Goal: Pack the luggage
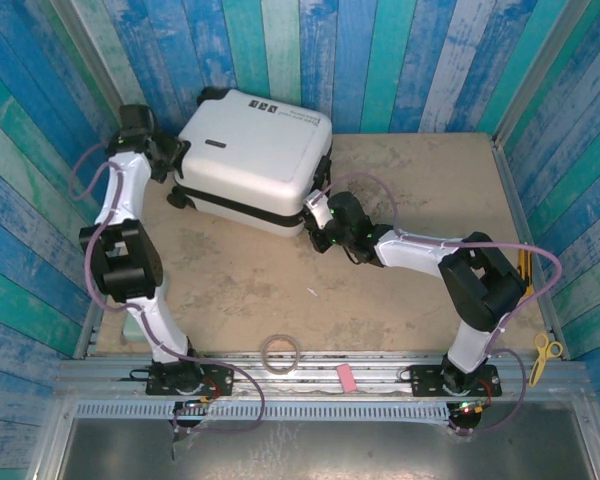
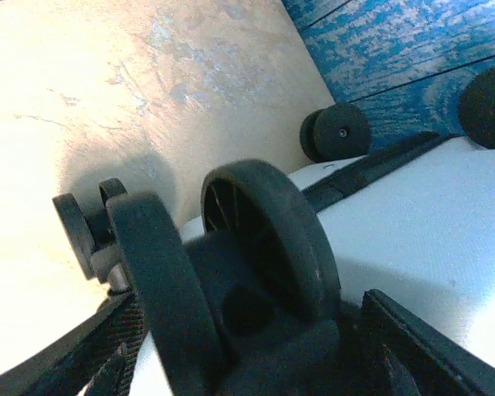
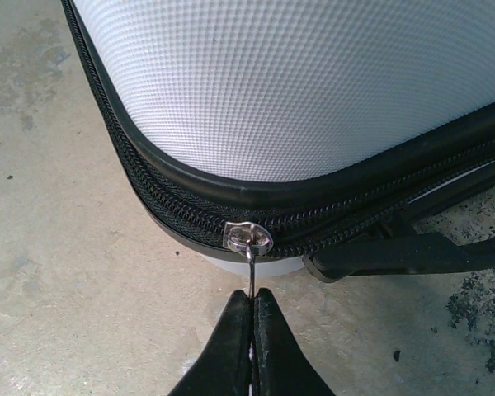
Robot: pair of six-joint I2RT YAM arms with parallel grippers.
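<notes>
luggage (image 1: 255,150) lies flat, lid down, at the far-left corner of the table (image 1: 420,200), wheel end toward the left edge. Step in hand looks like zipping it up. right gripper (image 3: 252,299) is at the case's near-right corner, fingers clenched on the thin metal pull tab (image 3: 252,268) hanging from the zip slider (image 3: 247,238). The slider sits right on the bend of the black zipper band (image 3: 128,157). left gripper (image 1: 163,152) is at the wheel end. Its camera looks straight at a twin caster wheel (image 2: 264,239) with dark parts either side, and those fingers are still open, not pinching the wheel. My read: left arm is there to brace the case while right drags the slider. Next move calls for a pull along the band, following the corner curve, not straight out, or the tab may slip from the tips. Case sits on a smooth top, so without a firm brace it will likely slide or swivel. Can't tell which stretch of the band is left to close.
</notes>
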